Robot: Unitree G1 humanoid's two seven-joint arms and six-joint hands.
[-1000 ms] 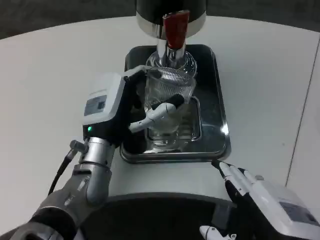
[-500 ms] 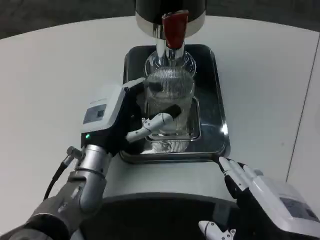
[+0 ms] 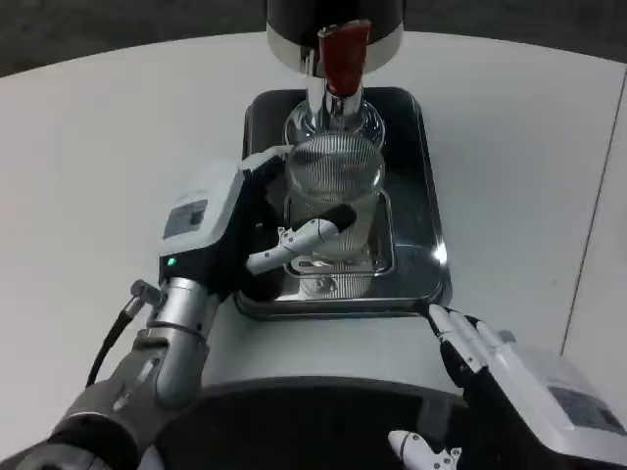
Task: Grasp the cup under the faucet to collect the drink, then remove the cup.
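Head view: left robot hand [image 3: 257,230] wraps the clear ribbed glass cup [image 3: 333,186] on the dark metal drip tray [image 3: 423,201], below the red-handled faucet [image 3: 342,54]. Rigid, slippery, fragile; mid-wall grip suits. Right robot hand [image 3: 490,367] spread, nearer the table [image 3: 98,147] edge.

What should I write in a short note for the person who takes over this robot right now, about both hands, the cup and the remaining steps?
Left hand: it grips the clear ribbed cup from the cup's left side, fingers wrapped around its front.
Right hand: it holds nothing, fingers apart, low at the near edge of the white table.
Cup: over the dark metal drip tray, just below the faucet with the red handle.
Done: the cup is grasped and placed under the faucet.
Cannot tell: whether any drink is in the cup.
Left: let go of the cup under the faucet, collect the drink, then take the cup away from the tray.
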